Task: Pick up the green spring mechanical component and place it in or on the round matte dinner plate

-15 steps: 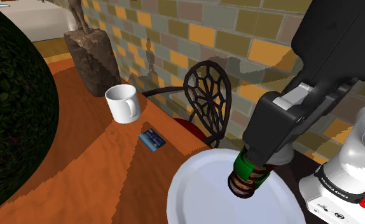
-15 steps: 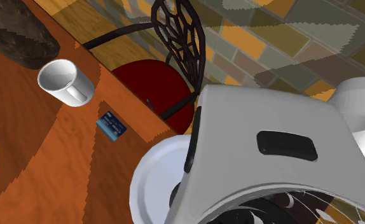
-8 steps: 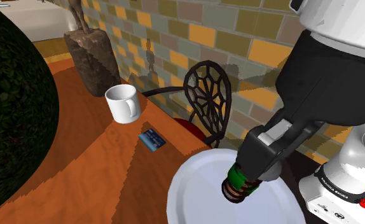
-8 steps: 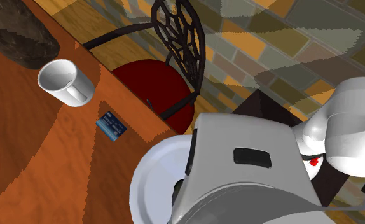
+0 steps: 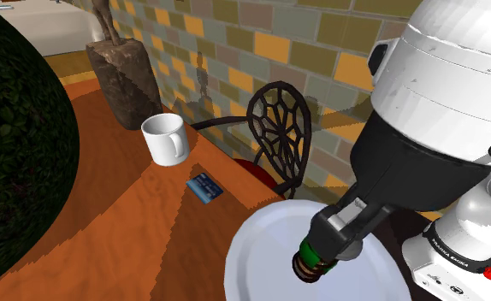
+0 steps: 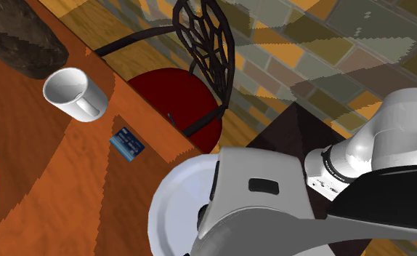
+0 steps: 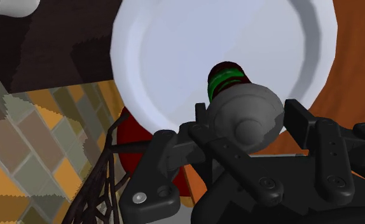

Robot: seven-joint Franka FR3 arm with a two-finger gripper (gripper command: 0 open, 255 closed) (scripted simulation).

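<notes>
The spring component (image 5: 309, 262) is a short dark coil with a green band and a grey disc end. My gripper (image 5: 331, 240) is shut on it and holds it tilted, low over the middle of the round white plate (image 5: 257, 252). I cannot tell whether its lower end touches the plate. In the wrist view the fingers (image 7: 297, 116) clasp the grey disc end of the component (image 7: 228, 81), with the plate (image 7: 175, 57) right beyond it. The arm hides most of the plate (image 6: 169, 211) in the second exterior view.
On the orange-brown table stand a white mug (image 5: 164, 138), a small blue card (image 5: 204, 187) and a dark stone statue base (image 5: 124, 73). A black wire-back chair (image 5: 280, 132) with a red seat (image 6: 169, 91) stands at the table edge. A dark green mass (image 5: 13, 145) fills the left.
The arm has come down and a little toward the shoulder view's left, carrying the spring component lower over the plate. The grip has not changed.
</notes>
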